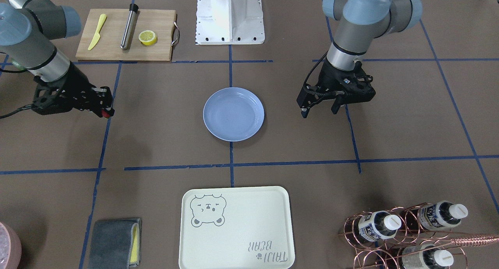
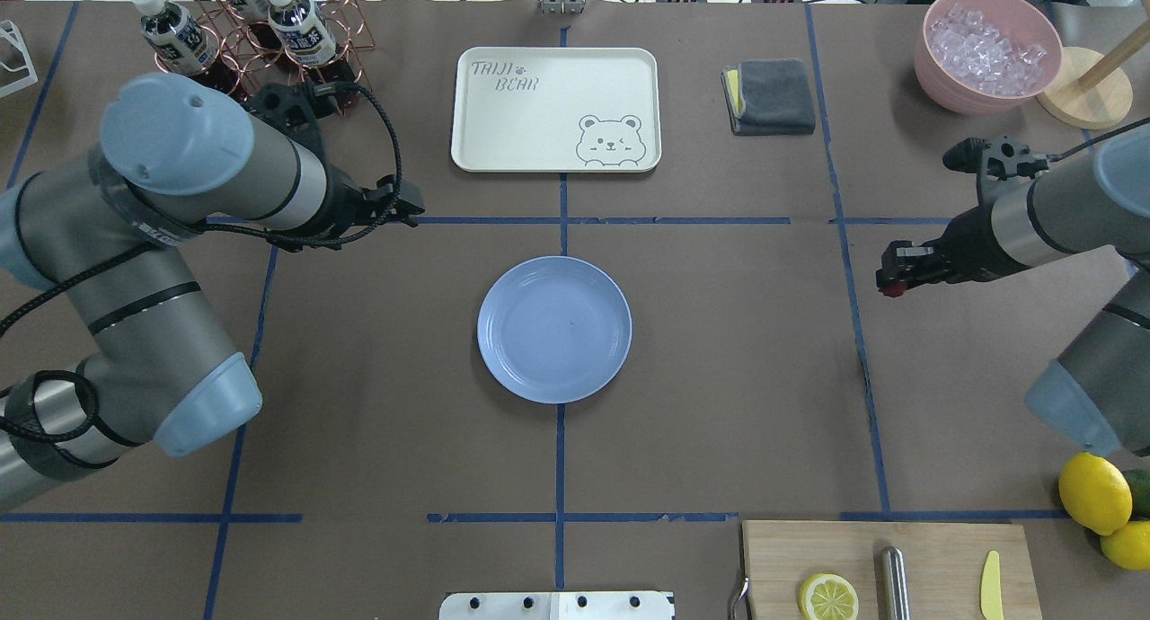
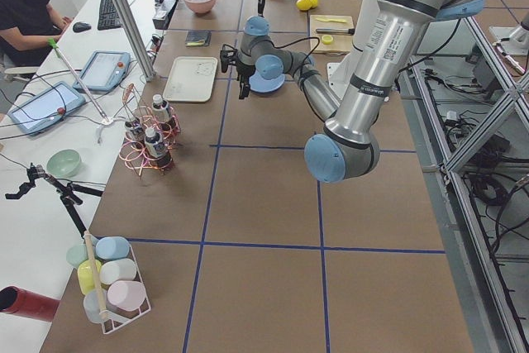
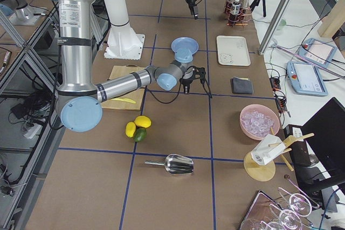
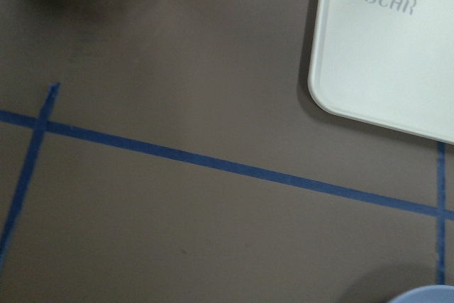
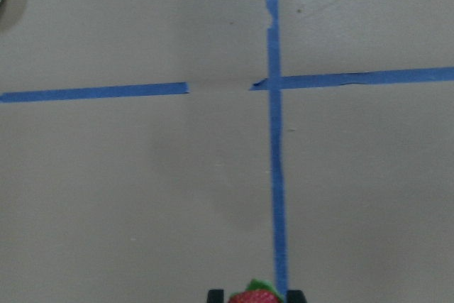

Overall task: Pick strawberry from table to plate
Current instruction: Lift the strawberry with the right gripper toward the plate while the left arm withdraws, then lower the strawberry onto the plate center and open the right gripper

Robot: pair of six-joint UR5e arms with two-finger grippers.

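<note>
The light-blue plate (image 1: 234,114) (image 2: 554,329) lies bare at the middle of the brown paper table (image 2: 719,377). My right gripper (image 1: 105,110) (image 2: 891,280) hovers well off to the plate's side, over a blue tape line, shut on the strawberry (image 1: 106,114) (image 2: 888,288). In the right wrist view the red berry with its green top (image 6: 253,296) shows at the bottom edge between the two fingertips. On the plate's other side my left gripper (image 1: 319,110) hangs above the table, open and holding nothing.
A cream bear tray (image 2: 557,108) lies beyond the plate. A cutting board (image 1: 124,35) carries a lemon half (image 1: 148,37), a yellow knife and a steel rod. Also on the table: a bottle rack (image 1: 409,230), a grey cloth (image 2: 769,95), a pink ice bowl (image 2: 988,49), whole lemons (image 2: 1094,492).
</note>
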